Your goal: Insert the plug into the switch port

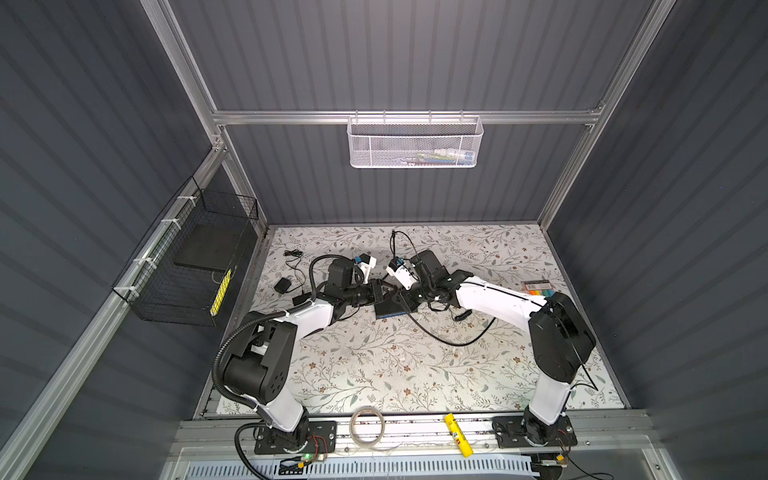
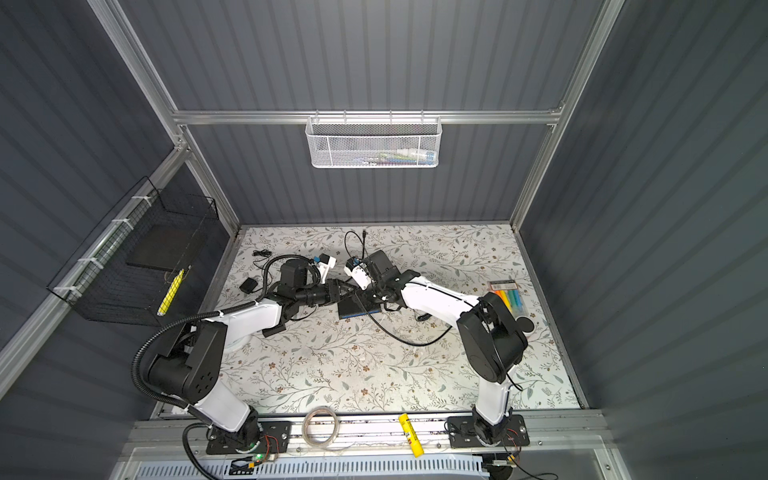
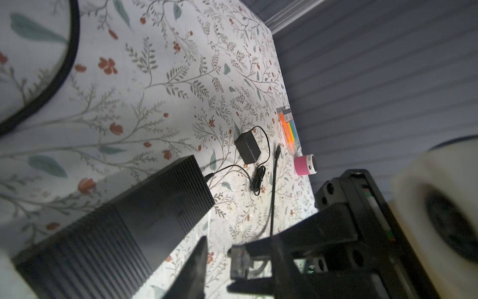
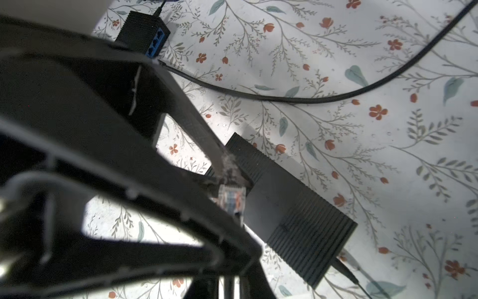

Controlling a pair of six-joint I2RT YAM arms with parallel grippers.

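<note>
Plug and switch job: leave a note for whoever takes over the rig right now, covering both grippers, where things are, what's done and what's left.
Left gripper: open, fingers clear of the plug.
Right gripper: shut on the clear plug, holding it in the air over the black switch.
Cable trails loose across the table.
Done: plug is off the table and in the right gripper's hold.
Left: the plug is in no port yet. The next step is probably to turn it toward the switch's blue port face, line it up and push it in.
</note>
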